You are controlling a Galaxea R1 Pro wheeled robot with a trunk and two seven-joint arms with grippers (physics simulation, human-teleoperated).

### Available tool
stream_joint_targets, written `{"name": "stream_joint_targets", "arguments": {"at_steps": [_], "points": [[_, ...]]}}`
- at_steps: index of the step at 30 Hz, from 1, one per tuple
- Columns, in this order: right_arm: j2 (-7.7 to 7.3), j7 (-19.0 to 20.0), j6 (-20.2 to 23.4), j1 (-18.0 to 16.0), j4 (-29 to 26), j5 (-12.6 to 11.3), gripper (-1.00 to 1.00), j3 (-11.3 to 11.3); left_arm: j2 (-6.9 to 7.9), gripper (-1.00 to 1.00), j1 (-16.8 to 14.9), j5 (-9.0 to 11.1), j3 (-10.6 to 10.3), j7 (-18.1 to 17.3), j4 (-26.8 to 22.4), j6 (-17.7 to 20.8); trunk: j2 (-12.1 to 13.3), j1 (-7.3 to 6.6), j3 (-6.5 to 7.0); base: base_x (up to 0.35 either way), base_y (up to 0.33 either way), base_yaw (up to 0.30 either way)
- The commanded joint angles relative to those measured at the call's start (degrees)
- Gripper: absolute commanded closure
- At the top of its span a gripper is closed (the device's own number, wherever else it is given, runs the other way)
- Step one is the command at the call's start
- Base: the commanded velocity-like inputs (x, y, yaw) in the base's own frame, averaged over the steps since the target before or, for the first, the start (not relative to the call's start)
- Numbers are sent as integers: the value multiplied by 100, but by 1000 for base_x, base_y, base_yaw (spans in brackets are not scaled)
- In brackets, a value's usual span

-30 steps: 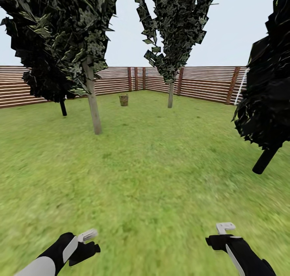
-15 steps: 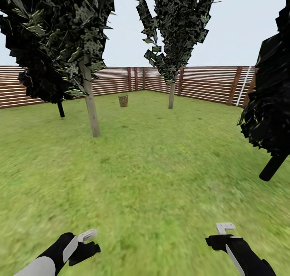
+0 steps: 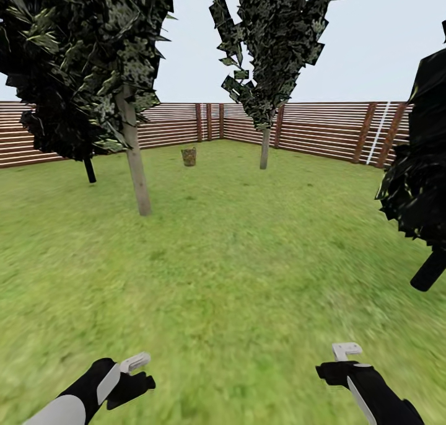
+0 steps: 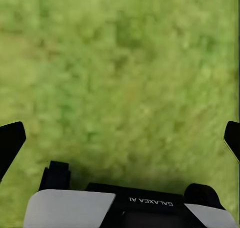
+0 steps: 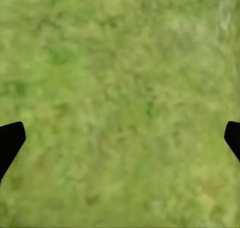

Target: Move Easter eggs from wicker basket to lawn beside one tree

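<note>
The wicker basket [image 3: 189,157] stands far off on the lawn [image 3: 235,251], small and brown, near the fence corner. The Easter eggs are too far to make out. One tree [image 3: 137,165] with a grey-brown trunk rises left of the basket and nearer to me; another tree [image 3: 265,147] stands to its right by the fence. My left gripper [image 3: 136,374] and right gripper [image 3: 339,360] hover low over the grass at the near edge, both open and empty. Each wrist view looks down on bare grass between the spread fingers of the left gripper [image 4: 120,138] and the right gripper [image 5: 120,138].
A dark-leaved tree [image 3: 424,189] with a black trunk leans in close at the right. Another black trunk [image 3: 90,170] stands at the far left. A slatted wooden fence [image 3: 322,131] closes the garden behind. Open grass runs from me towards the basket.
The whole view has shifted as I roll forward: the left and right trees have slid outward and look closer. Both arms hold the same pose.
</note>
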Motion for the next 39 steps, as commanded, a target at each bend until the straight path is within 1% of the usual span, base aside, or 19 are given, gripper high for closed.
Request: {"name": "stream_joint_targets", "arguments": {"at_steps": [1,39], "points": [[0,24,33,-2,-10,28,-100,-11,-5,-100,-2,-32,48,-24,-7,34,-3,3,-6,344,0,0],[9,2,34,-2,19,69,-100,-2,-16,-100,-2,-32,48,-24,-7,34,-3,3,-6,344,0,0]]}}
